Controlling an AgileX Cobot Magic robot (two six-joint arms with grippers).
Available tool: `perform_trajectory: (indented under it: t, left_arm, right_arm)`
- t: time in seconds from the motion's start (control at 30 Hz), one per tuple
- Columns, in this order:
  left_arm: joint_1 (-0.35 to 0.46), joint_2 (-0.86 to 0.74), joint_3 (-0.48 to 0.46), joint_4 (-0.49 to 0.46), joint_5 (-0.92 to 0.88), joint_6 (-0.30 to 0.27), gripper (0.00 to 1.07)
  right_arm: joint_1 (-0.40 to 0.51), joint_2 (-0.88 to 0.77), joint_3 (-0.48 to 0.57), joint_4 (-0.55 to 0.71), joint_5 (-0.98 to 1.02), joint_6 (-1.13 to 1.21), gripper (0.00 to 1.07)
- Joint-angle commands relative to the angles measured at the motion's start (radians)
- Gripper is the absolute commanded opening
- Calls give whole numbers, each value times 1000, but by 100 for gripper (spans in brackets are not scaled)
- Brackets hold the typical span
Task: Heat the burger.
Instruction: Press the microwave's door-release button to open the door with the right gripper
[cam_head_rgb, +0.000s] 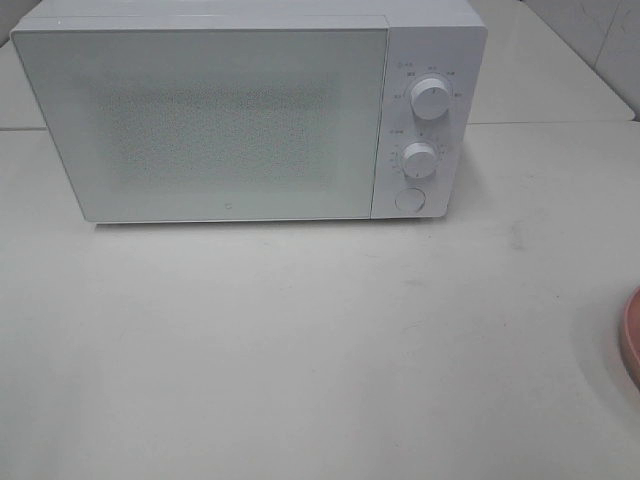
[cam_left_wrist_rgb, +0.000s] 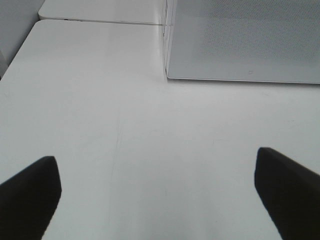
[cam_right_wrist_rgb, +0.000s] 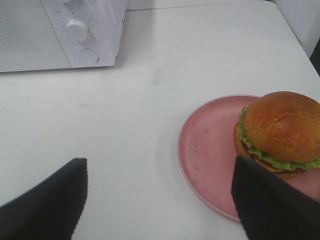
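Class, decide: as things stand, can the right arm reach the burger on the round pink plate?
Probably yes: the right gripper is open, and the golden-bunned burger sits uncovered on the round pink plate beside one finger, with nothing between.

A: Surface?
B: White table (cam_head_rgb: 300, 350), faint scuffs, with a seam running across near its far edge.
A: What's directly on it?
B: White microwave (cam_head_rgb: 200, 120) toward the far edge, door shut, dials on its right side. Pink plate (cam_right_wrist_rgb: 205, 145) toward the right edge, well apart from the microwave.
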Motion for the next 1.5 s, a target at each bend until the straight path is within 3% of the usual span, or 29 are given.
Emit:
perform_trajectory:
  t: [0.03, 0.6, 0.97, 1.5]
  left_arm:
    - [-5, -26, 3, -5, -11, 2, 103]
    - [-5, -26, 3, -5, -11, 2, 103]
    - [-5, -26, 3, -5, -11, 2, 103]
    - [-5, -26, 3, -5, -11, 2, 103]
  right_arm:
    - [-4, -26, 2, -4, -11, -9, 76]
    - [-4, -16, -11, -4, -25, -9, 76]
    - [-4, 140, -24, -4, -128, -9, 76]
    - [-4, 392, 8, -4, -427, -9, 76]
